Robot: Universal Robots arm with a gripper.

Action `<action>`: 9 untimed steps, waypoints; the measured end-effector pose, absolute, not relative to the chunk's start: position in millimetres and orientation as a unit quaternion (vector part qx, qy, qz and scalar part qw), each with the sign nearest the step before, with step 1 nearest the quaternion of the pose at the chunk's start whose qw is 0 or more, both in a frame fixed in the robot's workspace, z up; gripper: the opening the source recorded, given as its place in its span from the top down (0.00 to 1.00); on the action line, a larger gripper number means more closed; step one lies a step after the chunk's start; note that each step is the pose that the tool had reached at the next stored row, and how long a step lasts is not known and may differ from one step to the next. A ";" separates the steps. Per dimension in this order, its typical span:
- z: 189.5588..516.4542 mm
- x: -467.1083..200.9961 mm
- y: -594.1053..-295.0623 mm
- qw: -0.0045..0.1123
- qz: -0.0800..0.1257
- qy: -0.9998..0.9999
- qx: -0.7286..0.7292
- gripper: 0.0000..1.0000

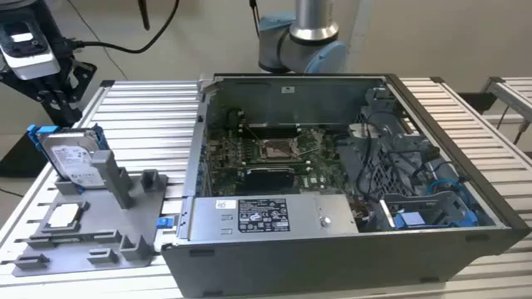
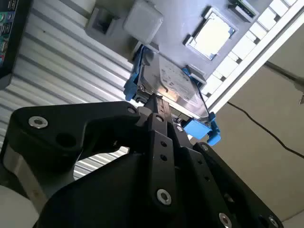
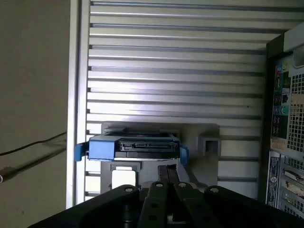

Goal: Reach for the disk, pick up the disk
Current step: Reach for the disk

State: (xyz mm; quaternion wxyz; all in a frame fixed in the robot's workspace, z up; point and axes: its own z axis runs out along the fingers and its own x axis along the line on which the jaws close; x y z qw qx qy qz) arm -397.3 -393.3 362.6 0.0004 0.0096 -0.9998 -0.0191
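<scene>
At the exterior view's left the hand (image 1: 62,106) hangs just above the disk (image 1: 73,156), upright in a grey holder (image 1: 112,171); the fingers are pressed together. Coming down off-centre could knock the disk askew.

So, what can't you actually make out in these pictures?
- Exterior view: the disk's lower end sits down in the grey holder, and its print is too small to read.
- Second wrist view: the gripper's black body covers the disk's near edge.
- First wrist view: the disk is seen edge-on, so its printed face is hidden. The computer case is cut off by the picture's edge.
</scene>
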 end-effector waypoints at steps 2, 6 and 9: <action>362.6 -397.3 -393.3 0.000 -0.019 -1.000 0.010 1.00; 362.6 -397.3 -393.3 0.000 -0.019 -1.000 0.010 1.00; 362.6 -397.3 -393.3 0.000 -0.019 -1.000 0.010 1.00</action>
